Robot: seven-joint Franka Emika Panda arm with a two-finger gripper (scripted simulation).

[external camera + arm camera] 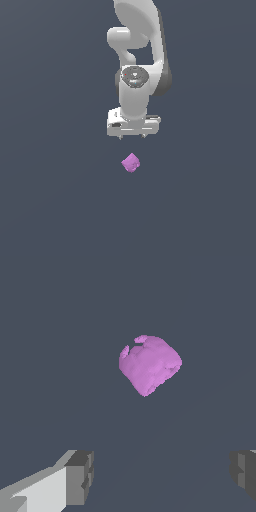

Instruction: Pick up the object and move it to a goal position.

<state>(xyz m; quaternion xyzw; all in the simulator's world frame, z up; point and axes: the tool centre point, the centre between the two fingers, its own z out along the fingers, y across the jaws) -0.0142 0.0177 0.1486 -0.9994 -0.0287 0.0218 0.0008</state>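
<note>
1. White Panda arm (136,75), seen from the exterior view, pointing downward over a plain dark grey surface (50,200).
2. Gripper (132,137): jaws spread wide, holding nothing; grey fingertips (80,476) far apart in the wrist view.
3. Magenta-pink lumpy object (131,163) lies on the surface near the gripper, apart from it, untouched (149,364).
</note>
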